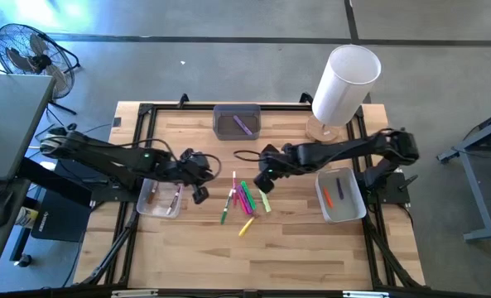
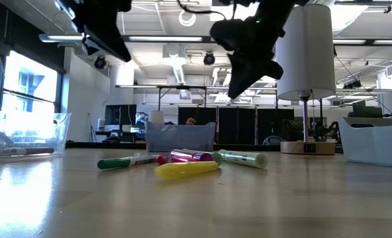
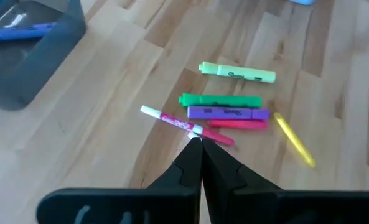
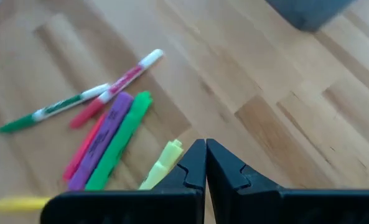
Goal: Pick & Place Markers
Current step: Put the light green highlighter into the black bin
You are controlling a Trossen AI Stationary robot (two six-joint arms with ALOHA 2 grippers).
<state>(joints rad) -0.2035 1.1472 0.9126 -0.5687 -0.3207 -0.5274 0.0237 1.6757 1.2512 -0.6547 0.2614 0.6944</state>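
Several markers lie flat in a loose heap mid-table [image 1: 245,201]. In the left wrist view I see a yellow-green highlighter [image 3: 237,73], a green one [image 3: 220,101], a purple one [image 3: 228,112], a pink one [image 3: 237,124], a yellow one [image 3: 294,140] and a pink-and-white pen [image 3: 178,122]. A green-and-white pen [image 4: 47,112] shows in the right wrist view. My left gripper [image 1: 199,194] hangs shut just left of the heap. My right gripper [image 1: 264,182] hangs shut at its far right side. In the low view both stand well above the markers [image 2: 186,170].
A clear tray [image 1: 158,201] under the left arm holds a few markers. A clear tray [image 1: 342,199] on the right holds an orange one. A grey bin [image 1: 237,122] at the far edge holds a purple marker. A white cylinder on a wooden base [image 1: 344,83] stands far right.
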